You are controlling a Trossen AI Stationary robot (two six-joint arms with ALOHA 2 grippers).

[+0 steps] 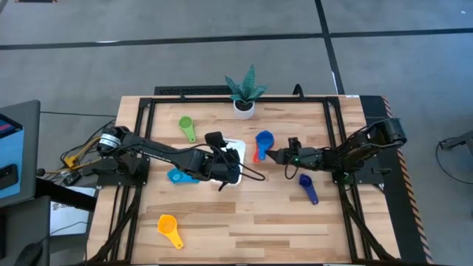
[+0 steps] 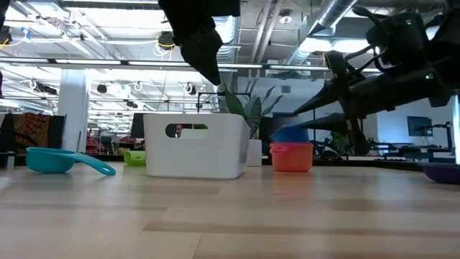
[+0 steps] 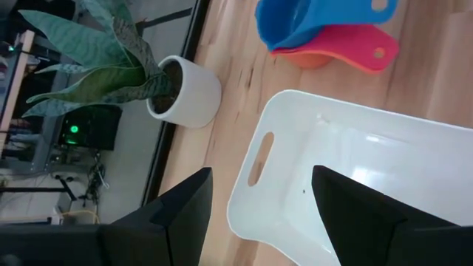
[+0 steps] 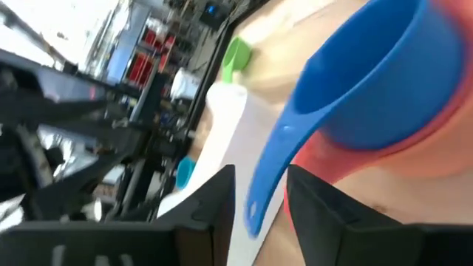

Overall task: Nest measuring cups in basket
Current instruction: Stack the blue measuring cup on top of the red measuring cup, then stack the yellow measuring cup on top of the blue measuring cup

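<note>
Basket (image 1: 232,164) beneath left gripper (image 1: 220,148)

Empty white basket (image 1: 232,151) — cups (image 1: 262,144) scattered

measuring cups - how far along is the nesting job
Early. Done: the blue cup sits nested in the red cup, outside the empty basket. In hand: nothing; the right tool is open by that pair. Left: green, light blue, yellow, navy.

The small white rectangular plastic basket (image 1: 230,164) is sitting mid-desk, the blue plastic measuring cup (image 1: 264,139) nesting in the red plastic measuring cup (image 1: 257,154) just to its right
</note>
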